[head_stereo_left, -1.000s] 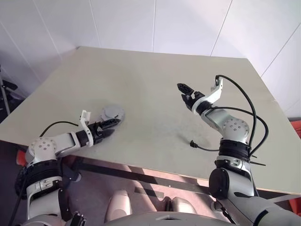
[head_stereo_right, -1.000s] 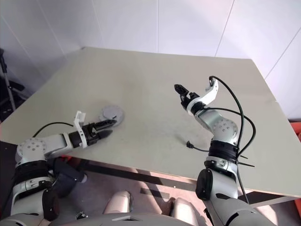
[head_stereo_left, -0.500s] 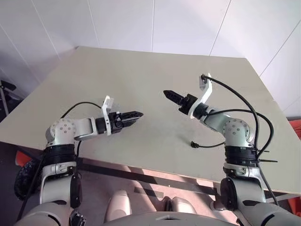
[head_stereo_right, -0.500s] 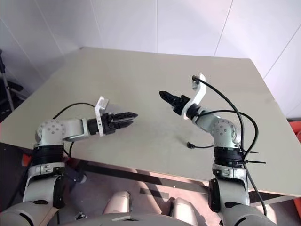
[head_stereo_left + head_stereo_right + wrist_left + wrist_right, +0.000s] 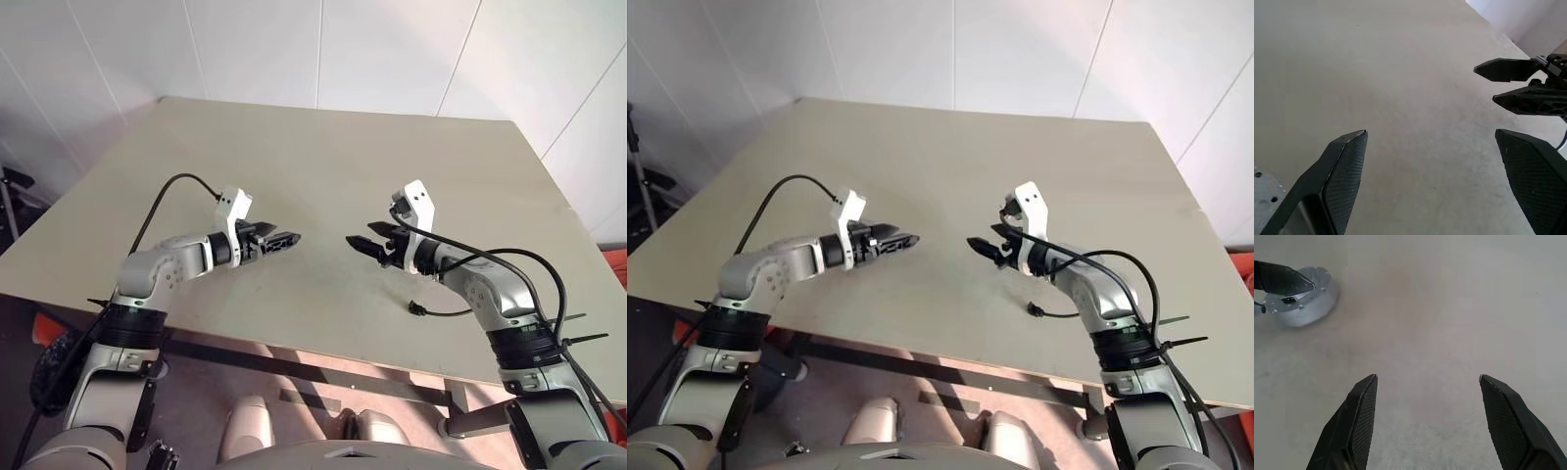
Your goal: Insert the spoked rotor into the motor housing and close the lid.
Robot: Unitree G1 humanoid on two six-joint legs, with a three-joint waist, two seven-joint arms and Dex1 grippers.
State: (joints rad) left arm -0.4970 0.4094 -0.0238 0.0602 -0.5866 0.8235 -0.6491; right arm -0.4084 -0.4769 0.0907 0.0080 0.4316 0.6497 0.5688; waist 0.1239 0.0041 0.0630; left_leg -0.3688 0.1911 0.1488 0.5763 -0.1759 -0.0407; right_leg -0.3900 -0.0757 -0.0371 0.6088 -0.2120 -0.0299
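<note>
Overhead, both spread hands, left (image 5: 284, 239) and right (image 5: 361, 245), above a beige table (image 5: 323, 147), white walls (image 5: 294, 49).

silver arms, blk pincers (image 5: 284, 238), blk cables

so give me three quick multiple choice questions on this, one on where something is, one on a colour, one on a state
1. Where is the motor housing?
A. between the right gripper's fingers
B. at the table's far edge
C. on the table by the left gripper

2. What colour is its outside?
A. copper
B. grey
C. black

3. How are the grippers?
A. both open, empty
B. left shut on a wheel
C. right shut on a disc

Answers:
1 C: the right wrist view shows the motor housing on the table, just behind a finger of the left gripper.
2 B: it shows as a plain grey puck.
3 A: the left gripper and the right gripper both have their fingers spread with nothing between them.
</note>
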